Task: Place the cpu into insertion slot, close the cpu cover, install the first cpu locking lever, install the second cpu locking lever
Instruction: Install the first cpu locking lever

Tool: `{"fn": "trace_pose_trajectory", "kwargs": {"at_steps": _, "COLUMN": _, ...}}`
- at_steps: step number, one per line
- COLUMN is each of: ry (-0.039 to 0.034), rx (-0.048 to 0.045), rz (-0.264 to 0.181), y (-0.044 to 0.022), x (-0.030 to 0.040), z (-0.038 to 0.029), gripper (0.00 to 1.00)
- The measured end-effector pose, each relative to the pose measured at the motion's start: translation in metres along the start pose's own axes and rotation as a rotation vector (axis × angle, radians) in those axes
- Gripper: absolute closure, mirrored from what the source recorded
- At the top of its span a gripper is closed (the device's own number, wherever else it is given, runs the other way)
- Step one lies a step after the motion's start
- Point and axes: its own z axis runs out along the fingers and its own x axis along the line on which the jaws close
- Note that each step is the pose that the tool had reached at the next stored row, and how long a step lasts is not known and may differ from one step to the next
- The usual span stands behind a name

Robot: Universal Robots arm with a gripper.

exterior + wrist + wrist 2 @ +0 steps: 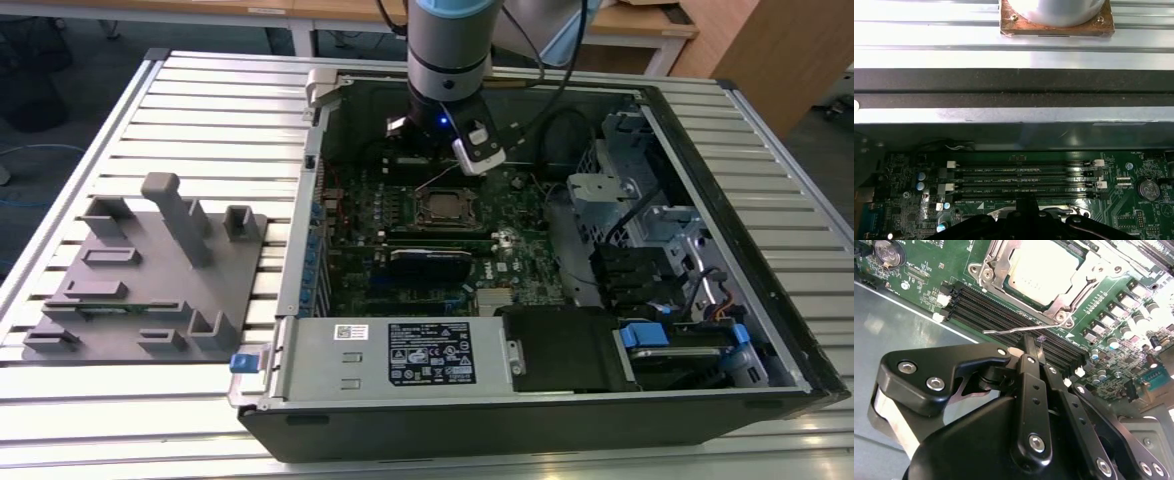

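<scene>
Exterior view: my arm comes straight down from above into the open black computer case, which lies on its side on the slatted silver metal desk. My wrist is vertical, and the gripper hangs low over the green motherboard, just beside the square socket. A grey moulded fixture block sits on the desk, well apart, toward the exterior view's left.

In the second wrist view my black fingers run together to a narrow point, with no gap showing between the tips. That point meets the middle of a thin silver wire locking lever, which lies off the socket's edge over the long black memory slots. The wire is not actually pinched between the tips, at most touched.

The small flat square silver-grey cpu sits in the square silver-rimmed insertion slot. The thin silver metal cpu cover lies flat around it, the chip's top showing through its window.

In the first wrist view the memory slots run crosswise just beyond my fingers, with the case wall behind them.
</scene>
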Motion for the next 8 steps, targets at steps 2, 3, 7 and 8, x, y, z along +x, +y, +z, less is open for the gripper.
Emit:
{"fn": "trace_pose_trajectory", "kwargs": {"at_steps": 2, "ry": 0.0001, "rx": 0.0001, "rz": 0.0, "y": -0.0004, "x": 0.0, "z": 0.0009, "gripper": 0.9}}
{"fn": "trace_pose_trajectory", "kwargs": {"at_steps": 3, "ry": 0.0002, "rx": 0.0002, "rz": 0.0, "y": -0.0004, "x": 0.0, "z": 0.0009, "gripper": 0.9}}
{"fn": "trace_pose_trajectory", "kwargs": {"at_steps": 7, "ry": 0.0001, "rx": 0.0001, "rz": 0.0, "y": -0.0005, "x": 0.0001, "z": 0.0014, "gripper": 0.9}}
{"fn": "trace_pose_trajectory", "kwargs": {"at_steps": 8, "ry": 0.0, "rx": 0.0, "rz": 0.0, "y": -0.0005, "x": 0.0001, "z": 0.0015, "gripper": 0.9}}
